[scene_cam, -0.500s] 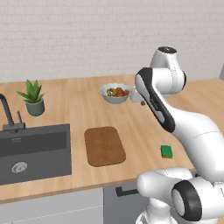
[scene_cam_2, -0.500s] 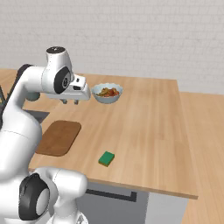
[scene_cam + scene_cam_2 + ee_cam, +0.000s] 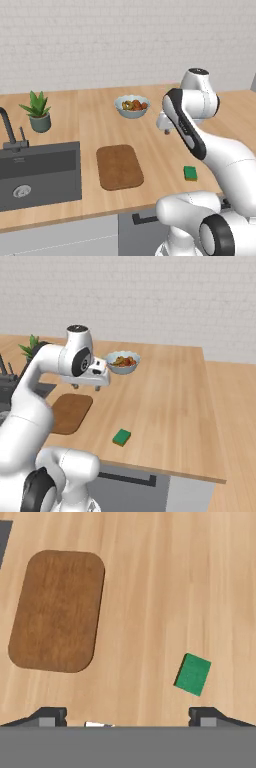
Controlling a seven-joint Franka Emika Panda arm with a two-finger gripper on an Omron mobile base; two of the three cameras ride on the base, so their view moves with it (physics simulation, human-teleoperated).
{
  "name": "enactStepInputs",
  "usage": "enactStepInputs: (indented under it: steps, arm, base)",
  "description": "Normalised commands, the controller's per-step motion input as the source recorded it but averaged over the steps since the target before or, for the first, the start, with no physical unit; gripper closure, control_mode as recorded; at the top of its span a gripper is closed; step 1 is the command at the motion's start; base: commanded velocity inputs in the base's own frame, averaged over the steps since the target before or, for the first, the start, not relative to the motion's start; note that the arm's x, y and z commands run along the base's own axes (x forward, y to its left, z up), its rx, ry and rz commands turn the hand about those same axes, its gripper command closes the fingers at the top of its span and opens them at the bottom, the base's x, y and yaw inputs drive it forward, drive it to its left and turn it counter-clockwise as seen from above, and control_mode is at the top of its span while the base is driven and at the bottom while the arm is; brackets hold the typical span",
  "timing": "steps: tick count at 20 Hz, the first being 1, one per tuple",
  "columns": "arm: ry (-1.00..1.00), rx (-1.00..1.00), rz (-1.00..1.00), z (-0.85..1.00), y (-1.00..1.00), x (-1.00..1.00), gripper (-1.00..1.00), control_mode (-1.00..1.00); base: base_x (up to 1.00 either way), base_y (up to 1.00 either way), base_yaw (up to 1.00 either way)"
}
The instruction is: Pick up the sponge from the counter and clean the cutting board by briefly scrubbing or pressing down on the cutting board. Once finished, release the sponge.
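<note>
Fingers spread wide, nothing between them; I read the gripper as high over the counter. Sponge sits toward the right-hand tip, near the counter's front edge, beside the cutting board. Long axis mostly across the jaw line.

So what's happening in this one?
A white arm's gripper hangs open and empty above the counter. The sponge lies untouched near the front edge, apart from the bare cutting board to its left. A bowl of food, a potted plant and the sink sit beyond.
</note>
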Motion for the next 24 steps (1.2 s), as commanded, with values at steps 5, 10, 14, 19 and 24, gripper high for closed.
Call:
enactStepInputs:
  steps: [5, 10, 14, 19, 24]
  arm:
    - [0.29, 0.02, 0.01, -1.0, -0.67, 0.14, -1.0, -1.0]
    - [0.34, -0.07, -0.04, -0.97, -0.09, 0.23, -1.0, -1.0]
    - [0.05, 0.01, 0.0, -0.67, -0.38, -0.07, -1.0, -1.0]
    - [-0.03, 0.03, -0.07, -0.43, -0.28, -0.43, -1.0, -1.0]
    - [0.0, 0.02, -0.17, -0.23, -0.13, -0.1, -1.0, -1.0]
  base:
    - [0.0, 0.0, 0.0]
    - [0.0, 0.0, 0.0]
    - [0.0, 0.0, 0.0]
    - [0.0, 0.0, 0.0]
    - [0.0, 0.0, 0.0]
